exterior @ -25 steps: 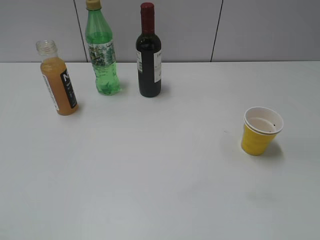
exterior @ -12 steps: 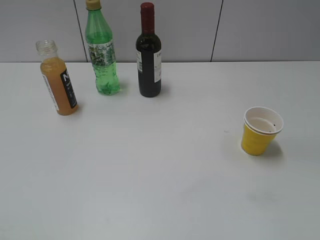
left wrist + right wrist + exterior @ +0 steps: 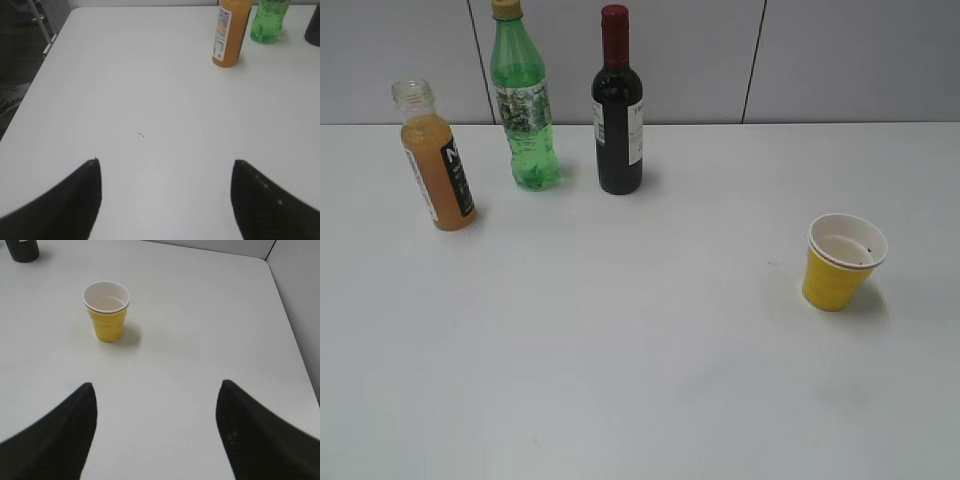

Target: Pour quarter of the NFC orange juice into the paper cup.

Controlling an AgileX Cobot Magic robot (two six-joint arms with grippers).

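The NFC orange juice [image 3: 437,160] stands capless at the back left of the white table; the left wrist view shows it [image 3: 231,35] far ahead to the right. The yellow paper cup [image 3: 842,262] stands upright at the right; in the right wrist view it [image 3: 107,311] lies ahead to the left. My left gripper [image 3: 165,162] is open and empty over bare table, well short of the juice. My right gripper [image 3: 156,385] is open and empty, short of the cup. Neither gripper shows in the exterior view.
A taller green bottle [image 3: 523,100] and a dark wine bottle [image 3: 617,105] stand at the back, right of the juice. The table's left edge [image 3: 35,85] and right edge [image 3: 292,335] show in the wrist views. A grey wall [image 3: 820,60] stands behind the table.
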